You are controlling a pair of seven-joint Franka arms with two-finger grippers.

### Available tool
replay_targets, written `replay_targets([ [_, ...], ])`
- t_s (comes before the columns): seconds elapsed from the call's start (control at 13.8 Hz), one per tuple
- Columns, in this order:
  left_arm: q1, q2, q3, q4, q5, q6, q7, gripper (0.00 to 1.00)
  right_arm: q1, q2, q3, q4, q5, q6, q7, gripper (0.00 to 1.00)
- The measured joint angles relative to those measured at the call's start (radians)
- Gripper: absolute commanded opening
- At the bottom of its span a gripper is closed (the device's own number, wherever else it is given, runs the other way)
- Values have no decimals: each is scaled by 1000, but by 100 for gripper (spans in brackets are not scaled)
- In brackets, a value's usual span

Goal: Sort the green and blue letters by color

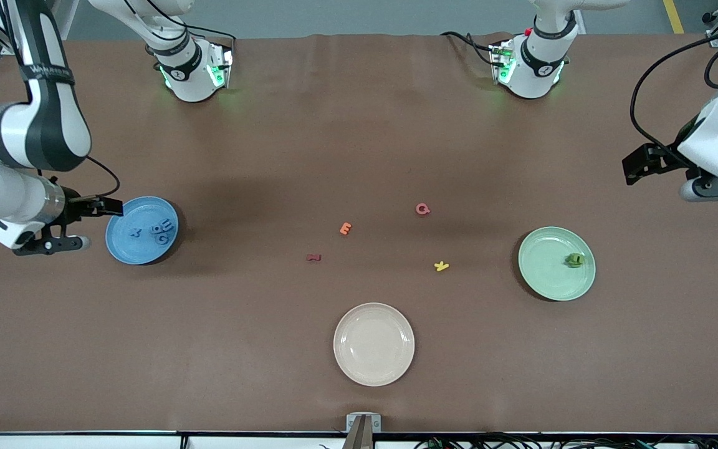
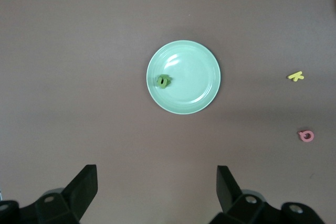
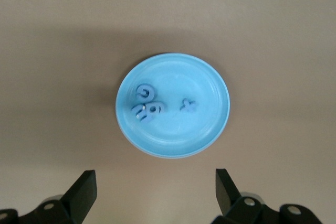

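Blue letters (image 1: 161, 229) lie on the blue plate (image 1: 123, 246) toward the right arm's end of the table; in the right wrist view a cluster of them (image 3: 146, 104) lies beside a single one (image 3: 188, 105). Olive-green letters (image 1: 575, 259) sit piled on the green plate (image 1: 549, 277), and the pile (image 2: 163, 81) shows again in the left wrist view. My right gripper (image 3: 155, 184) hangs open and empty over bare table beside the blue plate (image 3: 210, 129). My left gripper (image 2: 156, 184) hangs open and empty over bare table beside the green plate (image 2: 197, 66).
An empty cream plate (image 1: 374, 343) stands near the front camera's edge. Mid-table lie an orange letter (image 1: 346, 228), a pink letter (image 1: 422, 209), a dark red letter (image 1: 313, 257) and a yellow letter (image 1: 441, 266).
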Motion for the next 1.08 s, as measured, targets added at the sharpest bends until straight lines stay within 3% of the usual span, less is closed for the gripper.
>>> replay_targets([
  [0.29, 2, -47, 18, -25, -2, 0, 11, 100, 19, -35, 0, 208, 0, -213, 29, 100],
  [0.43, 1, -49, 16, -27, -4, 0, 14, 100, 19, -35, 0, 300, 1, -253, 29, 100],
  [0.8, 1, -49, 17, -27, -29, 3, 14, 100, 19, -6, -1, 380, 4, -273, 30, 100],
  [1.08, 1, -49, 18, -28, -29, 9, 14, 100, 19, 11, -4, 394, 75, -298, 34, 100],
])
